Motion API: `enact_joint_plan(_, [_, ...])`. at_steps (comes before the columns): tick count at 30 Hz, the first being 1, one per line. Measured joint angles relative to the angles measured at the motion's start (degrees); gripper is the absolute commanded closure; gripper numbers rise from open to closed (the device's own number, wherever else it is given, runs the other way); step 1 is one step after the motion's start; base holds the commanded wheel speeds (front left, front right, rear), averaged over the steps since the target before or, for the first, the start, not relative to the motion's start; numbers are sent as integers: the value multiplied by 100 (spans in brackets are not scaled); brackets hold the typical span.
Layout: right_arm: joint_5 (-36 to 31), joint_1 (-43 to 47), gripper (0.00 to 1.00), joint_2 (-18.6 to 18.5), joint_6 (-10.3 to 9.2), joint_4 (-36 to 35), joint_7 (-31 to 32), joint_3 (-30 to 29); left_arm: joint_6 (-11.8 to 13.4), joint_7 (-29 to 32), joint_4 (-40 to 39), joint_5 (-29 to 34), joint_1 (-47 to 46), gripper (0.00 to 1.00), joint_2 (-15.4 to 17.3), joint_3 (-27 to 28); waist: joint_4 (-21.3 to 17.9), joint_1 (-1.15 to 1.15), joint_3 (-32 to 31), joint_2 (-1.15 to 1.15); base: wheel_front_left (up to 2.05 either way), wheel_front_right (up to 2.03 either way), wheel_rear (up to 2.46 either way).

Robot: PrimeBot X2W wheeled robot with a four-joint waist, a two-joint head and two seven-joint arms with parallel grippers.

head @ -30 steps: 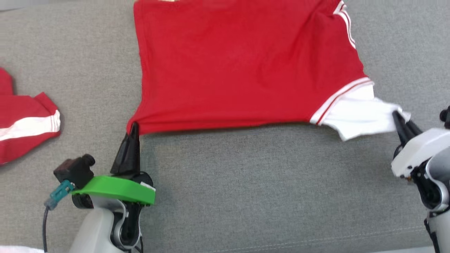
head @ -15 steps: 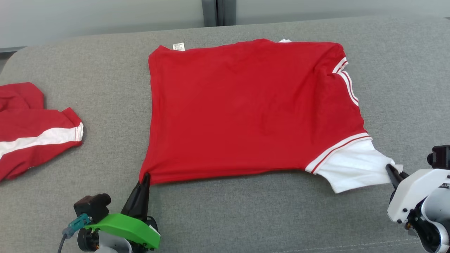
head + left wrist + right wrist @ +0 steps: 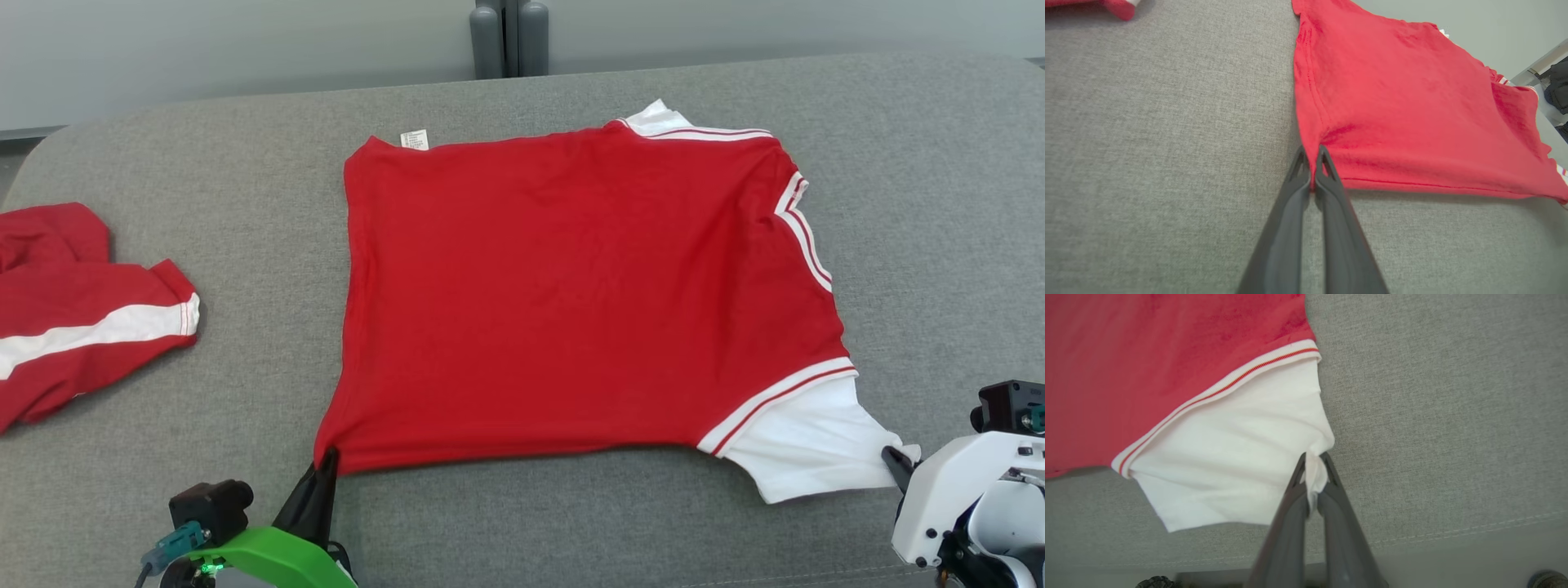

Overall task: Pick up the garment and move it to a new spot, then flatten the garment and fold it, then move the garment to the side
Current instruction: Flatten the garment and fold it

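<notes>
Head view: the red garment (image 3: 571, 286) has a white tag (image 3: 414, 140), writing too tiny to read. The left gripper (image 3: 329, 455) and right gripper (image 3: 889, 456) each pinch a corner.

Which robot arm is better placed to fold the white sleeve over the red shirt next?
Probably right: the right claw pinches the white sleeve; the left claw grips the opposite red corner.

Red garment (image 3: 571, 286) flat (white sleeve).
</notes>
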Motion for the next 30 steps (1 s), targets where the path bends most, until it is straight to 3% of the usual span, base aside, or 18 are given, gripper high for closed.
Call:
enact_joint_plan(11, [159,-259,100,-53,-1,-296,133,-32,69,376,-513,-151,-4,100,60,-14,30,0,123,0,0,0,0])
enact_joint_plan(24, [610,-1983,100,-917,-4,489,62,510,517,1704,-648,-260,-1399,100,-91,-212,90,0,433,0,0,0,0])
enact_joint_plan(30, [658,-2628,100,-1236,-4,1061,-13,934,701,1752,-243,-276,-2118,100,-279,-123,153,0,655,0,0,0,0])
